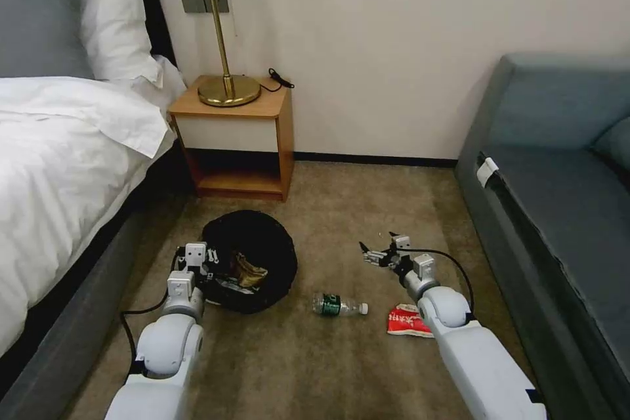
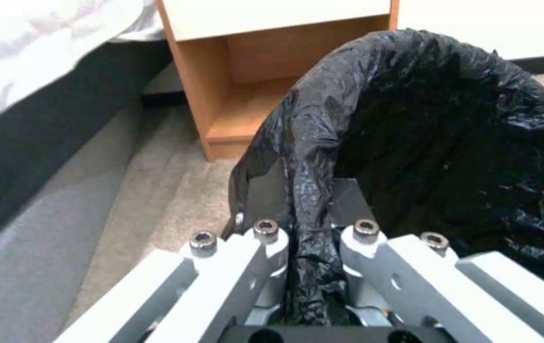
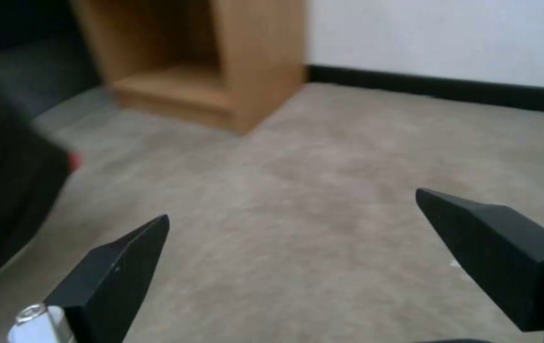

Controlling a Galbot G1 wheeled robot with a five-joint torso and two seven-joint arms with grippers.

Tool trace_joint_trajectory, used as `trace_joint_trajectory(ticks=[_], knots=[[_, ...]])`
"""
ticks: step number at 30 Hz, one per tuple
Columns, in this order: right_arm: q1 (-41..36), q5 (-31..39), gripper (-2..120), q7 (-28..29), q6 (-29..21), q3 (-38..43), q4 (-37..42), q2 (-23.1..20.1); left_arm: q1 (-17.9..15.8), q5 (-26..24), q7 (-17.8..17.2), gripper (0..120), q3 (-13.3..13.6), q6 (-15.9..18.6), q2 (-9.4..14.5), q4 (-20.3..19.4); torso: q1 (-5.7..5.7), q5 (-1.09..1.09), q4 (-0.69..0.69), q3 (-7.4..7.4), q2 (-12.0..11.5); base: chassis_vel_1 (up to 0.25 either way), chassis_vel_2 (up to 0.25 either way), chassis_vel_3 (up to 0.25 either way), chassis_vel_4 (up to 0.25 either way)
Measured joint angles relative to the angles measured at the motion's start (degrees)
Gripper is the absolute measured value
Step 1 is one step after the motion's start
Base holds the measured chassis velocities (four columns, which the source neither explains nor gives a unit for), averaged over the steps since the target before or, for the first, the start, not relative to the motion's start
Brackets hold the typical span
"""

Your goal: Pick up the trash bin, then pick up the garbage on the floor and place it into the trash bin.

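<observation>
On the left we see a bed with white sheets and a grey pillow (image 1: pixel 59 144), and beside it a small wooden nightstand (image 1: pixel 233 138) which carries a brass lamp with a pale shade (image 1: pixel 220 26). In front of the nightstand, held up above the brown carpet floor (image 1: pixel 354 210), is the small round trash bin lined with a black plastic bag (image 1: pixel 252 262); it leans toward our left arm, so its opening faces us. Our left gripper (image 1: pixel 211 270) is at the near rim of this bin, and in the left wrist view the left gripper (image 2: pixel 310 238) is clamped on a fold of the black bag at the rim of the bin (image 2: pixel 450 143), one finger (image 2: pixel 265 190) outside and the other inside. Inside the bin we see a gold-and-dark snack wrapper (image 1: pixel 249 270). To the right of the bin, close to it, a clear plastic bottle with a green label (image 1: pixel 339 306) lies on its side on the carpet. Further right, our right gripper (image 1: pixel 377 246) hangs above bare carpet with its jaws spread wide and nothing between them; the right wrist view shows the two dark fingertips (image 3: pixel 119 267) far from each other. Near the right arm, a red-white crumpled packet (image 1: pixel 405 321) lies on the floor. At the far right stands a grey-blue sofa (image 1: pixel 558 197).
</observation>
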Motion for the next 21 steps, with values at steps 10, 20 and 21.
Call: trace_joint_trajectory(ticks=[10, 20, 21], knots=[[5.5, -1.3, 100, -7.7, -4.4, -7.0, -2.7, -2.4, 0.1, -0.1, 0.1, 4, -1.3, 0.2, 0.8, -0.8, 0.0, 0.0, -0.01, 0.0, 0.0, 0.0, 0.0, 0.0, 0.0], [12.9, -9.0, 100, -14.7, -4.6, -20.2, -15.3, -0.5, 0.3, -0.3, 0.6, 4, -2.6, 0.1, 1.7, 0.1, 0.0, 0.01, 0.0, 0.0, 0.0, 0.0, 0.0, 0.0, 0.0], [12.9, -9.0, 100, -14.7, -4.6, -20.2, -15.3, -0.5, 0.3, -0.3, 0.6, 4, -2.6, 0.1, 1.7, 0.1, 0.0, 0.01, 0.0, 0.0, 0.0, 0.0, 0.0, 0.0, 0.0]])
